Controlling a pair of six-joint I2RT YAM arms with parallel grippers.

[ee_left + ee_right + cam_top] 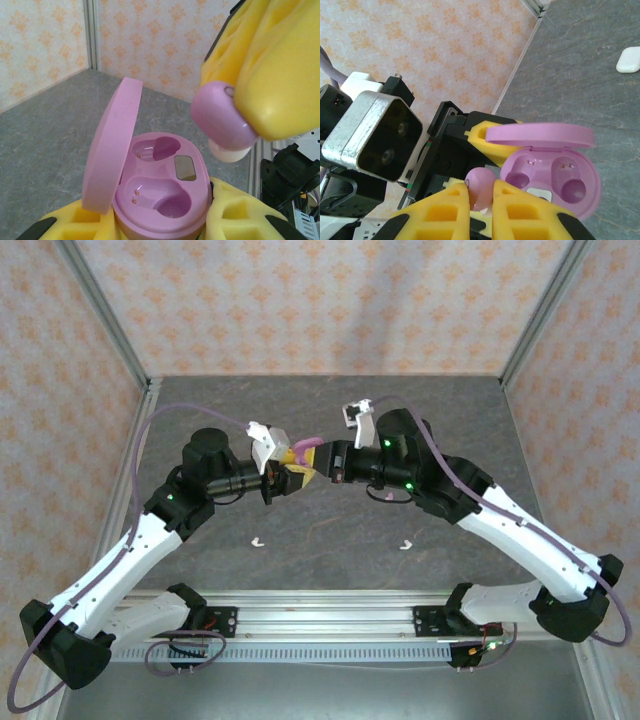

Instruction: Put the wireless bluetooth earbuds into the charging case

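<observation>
Left claw [160, 227]: closest to my left wrist lens at 6 o'clock, its yellow fingers [235, 215] pinching the base of the charging case [165, 200] from both sides.
Charging case: pink and pebble-shaped; I see it held up off the table [330, 410], mid-workspace between the two arms, just right of the left claw from above.
Lid [107, 150]: swung open, standing on edge at 9 o'clock of the base.
Pockets: two, one at 12 o'clock [155, 148] and one at 6 o'clock [160, 197] of the base, both empty, with gold contacts showing.
Pink earbud [220, 117]: at 1 o'clock of the case, near it but apart, a pale tip showing under its pink body.
Right claw [481, 189]: pressed onto the pink earbud, one yellow finger on either side.
White earbuds: two lying on the table toward my near edge, one at 7 o'clock of the case [259, 540] and one at 5 o'clock [406, 544], well apart from each other.
</observation>
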